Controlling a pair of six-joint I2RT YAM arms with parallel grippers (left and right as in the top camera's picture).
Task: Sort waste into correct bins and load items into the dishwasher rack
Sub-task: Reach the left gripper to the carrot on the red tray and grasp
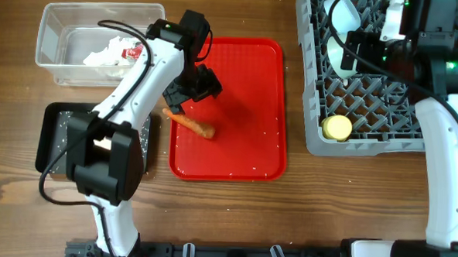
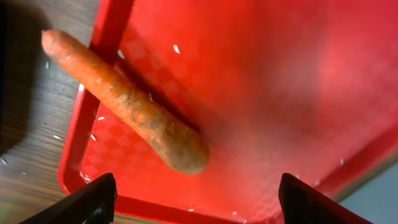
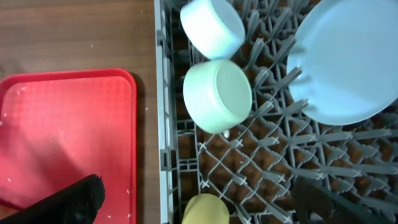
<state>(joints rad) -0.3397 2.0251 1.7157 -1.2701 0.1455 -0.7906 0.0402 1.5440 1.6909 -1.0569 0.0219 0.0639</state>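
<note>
Orange carrot (image 2: pixel 130 109) lies slantwise over the left rim of the red tray (image 1: pixel 247 67), the left end effector (image 2: pixel 199 199) hovering above, fingers wide apart. Waste sorting, I'd judge: next, lower, clamp it, carry it to the black tray (image 1: pixel 44 136). Right end effector (image 3: pixel 205 202) hangs spread and empty over the rack (image 3: pixel 261 155). No lettering readable anywhere.

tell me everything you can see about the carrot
The carrot is whole, orange with dull brownish patches and rounded ends. It lies flat and slanted across the left rim of the red tray. One end rests on the tray and the other sticks out over the wooden table. A few white rice grains lie near it. The open left tool is above it, not touching.
</note>
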